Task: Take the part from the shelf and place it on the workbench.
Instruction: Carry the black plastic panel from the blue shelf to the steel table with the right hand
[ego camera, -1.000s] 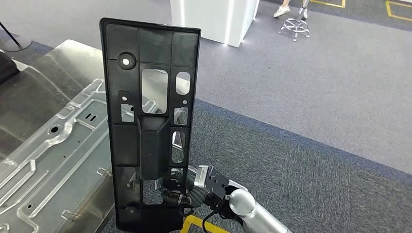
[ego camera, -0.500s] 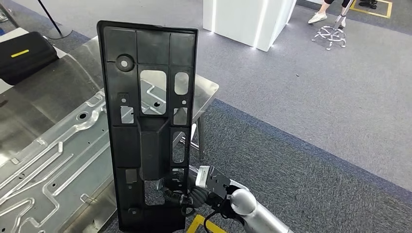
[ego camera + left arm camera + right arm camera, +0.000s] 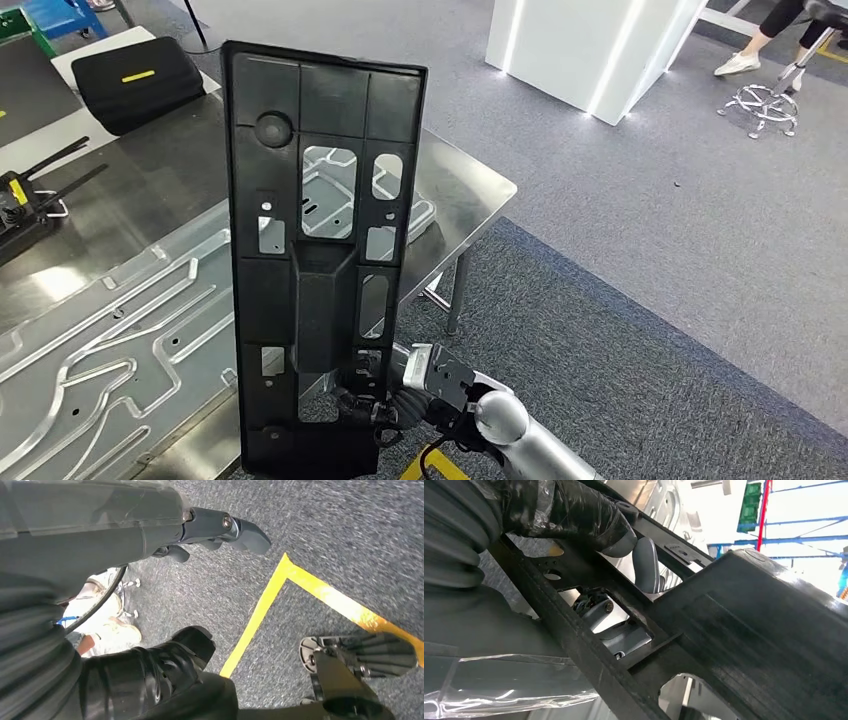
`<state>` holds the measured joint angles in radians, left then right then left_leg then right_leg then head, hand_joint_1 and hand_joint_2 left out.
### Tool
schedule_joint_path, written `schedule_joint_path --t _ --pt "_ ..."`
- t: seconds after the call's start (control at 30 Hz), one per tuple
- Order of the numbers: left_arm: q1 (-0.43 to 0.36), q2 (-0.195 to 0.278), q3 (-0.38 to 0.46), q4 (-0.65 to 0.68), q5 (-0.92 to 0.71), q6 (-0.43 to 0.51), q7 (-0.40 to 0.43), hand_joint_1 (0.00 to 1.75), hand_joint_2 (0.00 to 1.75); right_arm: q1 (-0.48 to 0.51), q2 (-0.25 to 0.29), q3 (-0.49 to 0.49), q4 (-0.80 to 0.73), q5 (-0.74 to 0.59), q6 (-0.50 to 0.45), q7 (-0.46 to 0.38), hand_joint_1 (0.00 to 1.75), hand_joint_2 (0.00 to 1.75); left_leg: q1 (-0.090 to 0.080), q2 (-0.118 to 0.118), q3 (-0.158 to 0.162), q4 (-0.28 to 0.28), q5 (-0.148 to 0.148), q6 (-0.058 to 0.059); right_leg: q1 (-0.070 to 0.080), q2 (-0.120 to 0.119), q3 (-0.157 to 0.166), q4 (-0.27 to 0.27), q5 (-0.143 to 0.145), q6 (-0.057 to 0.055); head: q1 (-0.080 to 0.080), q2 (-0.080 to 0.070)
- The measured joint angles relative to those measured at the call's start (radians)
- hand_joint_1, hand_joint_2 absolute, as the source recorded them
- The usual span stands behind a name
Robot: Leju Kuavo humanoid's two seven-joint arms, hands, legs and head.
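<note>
The part (image 3: 320,250) is a long black plastic panel with several cut-outs. It stands upright in front of me, above the near edge of the steel workbench (image 3: 470,190). My right hand (image 3: 375,400) grips its lower end from behind. In the right wrist view the hand (image 3: 589,520) has a thumb on one face of the part (image 3: 749,630) and grey fingers (image 3: 646,562) poking through an opening. My left hand (image 3: 220,527) hangs over the carpet with its fingers loosely out, holding nothing.
A pressed silver metal sheet (image 3: 120,330) covers much of the workbench. A black case (image 3: 135,80) lies at the bench's far end, tools at its left edge. A white pillar (image 3: 590,50), a chair base (image 3: 770,105) and a person's foot (image 3: 740,62) stand farther off. Yellow tape (image 3: 260,610) marks the floor.
The whole view has swung, so the workbench and the pillar have slid to the right and more of the bench shows. The part stays upright in my right hand.
</note>
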<state>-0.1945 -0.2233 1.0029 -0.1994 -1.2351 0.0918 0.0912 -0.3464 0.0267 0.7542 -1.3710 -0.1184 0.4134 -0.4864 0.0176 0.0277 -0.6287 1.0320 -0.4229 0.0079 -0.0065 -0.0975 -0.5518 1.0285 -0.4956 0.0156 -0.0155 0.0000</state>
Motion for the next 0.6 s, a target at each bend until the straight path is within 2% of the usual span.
schedule_joint_path --t 0.07,0.1,0.17,0.2,0.23,0.27,0.3,0.37,0.4,0.43,0.47,0.5,0.53,0.6 --pt "-0.002 0.001 0.000 0.000 0.001 0.001 0.000 0.00 1.75 0.000 0.000 0.000 -0.001 0.001 0.000 -0.001 1.75 1.75 0.002 -0.019 0.003 -0.004 0.003 0.013 -0.007 0.040 -0.021 0.051 -0.035 0.008 0.000 0.000" --pt "-0.003 0.001 0.000 0.000 0.001 0.001 0.000 0.00 1.75 0.000 -0.001 0.000 -0.002 0.002 0.000 -0.001 1.75 1.75 0.002 -0.029 0.004 -0.005 0.003 0.018 -0.008 0.066 -0.047 0.107 -0.065 0.009 0.000 0.000" --pt "-0.004 0.001 0.000 0.000 0.001 0.003 0.000 0.00 1.75 0.003 -0.004 0.000 -0.002 0.002 0.000 -0.002 1.75 1.75 -0.002 -0.050 0.004 -0.005 0.003 0.023 -0.007 0.091 -0.118 0.239 -0.116 0.007 0.000 0.000" --pt "-0.004 0.001 0.000 0.000 0.001 0.004 0.000 0.00 1.75 0.004 -0.006 0.000 -0.001 0.002 0.000 -0.002 1.75 1.75 -0.004 -0.063 0.004 -0.005 0.003 0.024 -0.006 0.094 -0.143 0.278 -0.120 0.004 0.000 0.000" --pt "-0.003 0.001 0.000 0.000 0.001 0.006 0.000 0.00 1.75 0.005 -0.007 0.000 -0.001 0.002 0.000 -0.002 1.75 1.75 -0.006 -0.076 0.005 -0.005 0.003 0.024 -0.005 0.097 -0.151 0.280 -0.104 0.000 0.000 0.000" --pt "-0.003 0.001 0.000 0.000 0.001 0.006 0.000 0.00 1.75 0.005 -0.008 0.000 -0.001 0.002 0.000 -0.002 1.75 1.75 -0.008 -0.089 0.006 -0.005 0.003 0.024 -0.003 0.101 -0.138 0.242 -0.070 -0.006 0.000 0.000" --pt "-0.003 0.001 0.000 0.000 0.001 0.007 0.000 0.00 1.75 0.004 -0.008 0.000 -0.001 0.002 0.000 -0.002 1.75 1.75 -0.009 -0.103 0.008 -0.005 0.003 0.024 -0.001 0.114 -0.111 0.174 -0.028 -0.013 0.000 0.000" --pt "-0.004 -0.002 0.000 0.000 0.001 0.007 0.000 0.00 1.75 0.002 -0.009 0.000 -0.002 0.002 0.000 -0.002 1.75 1.75 -0.009 -0.125 0.008 -0.004 0.004 0.021 0.003 0.151 -0.057 0.049 0.025 -0.024 0.000 0.000" --pt "-0.004 -0.003 0.000 0.000 0.001 0.007 0.000 0.00 1.75 0.002 -0.009 0.000 -0.002 0.002 0.000 -0.003 1.75 1.75 -0.008 -0.133 0.007 -0.004 0.004 0.017 0.006 0.162 -0.044 0.017 0.033 -0.026 0.000 0.000" --pt "-0.003 -0.003 0.000 0.000 0.002 0.007 0.001 0.00 1.75 0.001 -0.009 0.000 -0.002 0.002 0.000 -0.003 1.75 1.75 -0.007 -0.141 0.005 -0.005 0.006 0.012 0.008 0.164 -0.040 0.008 0.031 -0.027 0.000 0.000" --pt "-0.002 -0.003 0.000 0.000 0.002 0.007 0.001 0.00 1.75 0.000 -0.009 0.000 -0.002 0.002 0.000 -0.003 1.75 1.75 -0.005 -0.151 0.003 -0.008 0.007 0.005 0.009 0.154 -0.038 0.003 0.033 -0.029 0.000 0.000" --pt "-0.001 -0.003 0.000 0.000 0.002 0.007 0.001 0.00 1.75 0.000 -0.009 0.000 -0.002 0.002 0.000 -0.003 1.75 1.75 -0.004 -0.151 0.002 -0.008 0.007 0.000 0.008 0.144 -0.033 -0.003 0.037 -0.032 0.000 0.000" --pt "0.000 -0.003 0.000 0.000 0.002 0.007 0.001 0.00 1.75 0.000 -0.008 0.000 -0.002 0.002 0.000 -0.003 1.75 1.75 -0.005 -0.138 -0.002 0.001 -0.001 -0.004 0.005 0.133 -0.028 -0.012 0.041 -0.036 0.000 0.000" --pt "-0.002 -0.003 0.000 0.000 0.002 0.007 0.001 0.00 1.75 -0.001 -0.008 0.000 -0.003 0.001 0.000 -0.004 1.75 1.75 -0.008 -0.086 -0.036 0.074 -0.045 -0.010 0.001 0.107 -0.019 -0.026 0.047 -0.044 -0.001 0.000"
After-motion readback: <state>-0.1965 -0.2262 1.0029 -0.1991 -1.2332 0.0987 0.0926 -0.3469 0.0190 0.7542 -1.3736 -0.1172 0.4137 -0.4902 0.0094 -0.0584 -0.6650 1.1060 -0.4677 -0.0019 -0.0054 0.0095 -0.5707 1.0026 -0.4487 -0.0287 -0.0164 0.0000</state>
